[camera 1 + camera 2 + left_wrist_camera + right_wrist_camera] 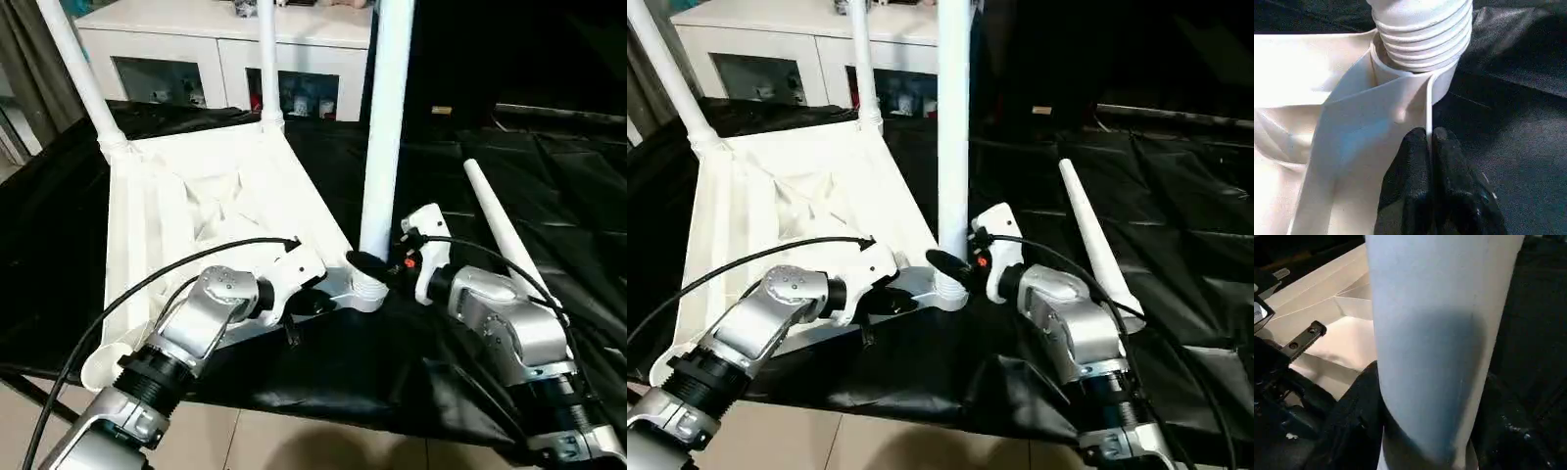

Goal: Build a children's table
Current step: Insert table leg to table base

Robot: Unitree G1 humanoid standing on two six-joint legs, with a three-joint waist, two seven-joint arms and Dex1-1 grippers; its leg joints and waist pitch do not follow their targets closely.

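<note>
Right gripper point(950, 266) is clamped around the base of an upright leg point(387, 127), one black finger on each side of the tube, as the right wrist view shows. That leg stands in the near corner socket point(1415, 73) of the tabletop point(186, 206), its threaded end partly showing above the socket's rim. Left gripper point(1430, 161) is pressed together on the thin raised rim of the tabletop just beside that socket, the rim caught between its two fingers point(1410, 166).

Upside down with its ribbed underside up, the tabletop lies on the black-draped work table point(549, 166), and its near edge reaches close to the work table's front edge. Two more legs point(78, 69) rise from the tabletop's far corners. A fourth leg point(1092, 245) lies loose on the black cloth, to the right of the tabletop and apart from it, just beyond the right forearm. Beyond that loose leg the cloth is bare. A white cabinet point(216, 49) stands behind the work table.
</note>
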